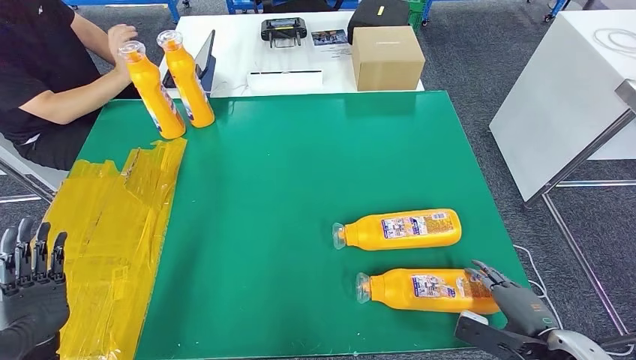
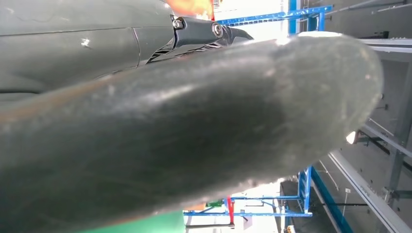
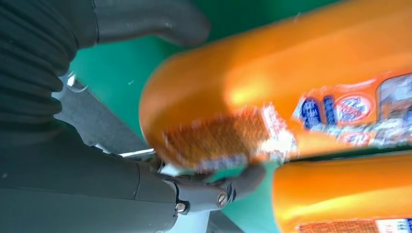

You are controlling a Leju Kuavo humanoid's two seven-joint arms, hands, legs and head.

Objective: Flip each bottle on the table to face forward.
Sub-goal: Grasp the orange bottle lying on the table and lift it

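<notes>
Right hand [image 1: 516,300] sits low at the near right corner of the green surface [image 1: 300,187], dark fingers [image 1: 489,274] reaching over the base end of the nearer lying bottle [image 1: 427,289]. In the right wrist view its thick grey thumb [image 3: 150,20] lies on one side of that bottle's rounded base and a dark fingertip [image 3: 228,187] touches the other side; whether the hold is firm cannot be told. Left hand [image 1: 31,285] is raised at the near left edge, fingers upright and close together, holding nothing.

Bottles are smooth orange plastic with clear caps and printed labels. The nearer lying bottle points its cap left; the farther lying bottle [image 1: 397,229] lies just beyond it, parallel, cap also left, apart from the hand. Two upright bottles [image 1: 172,82] stand at the far left corner, beside a seated person's hand [image 1: 120,37]. Crinkled yellow tape sheeting [image 1: 112,240] covers the left strip of the surface.
</notes>
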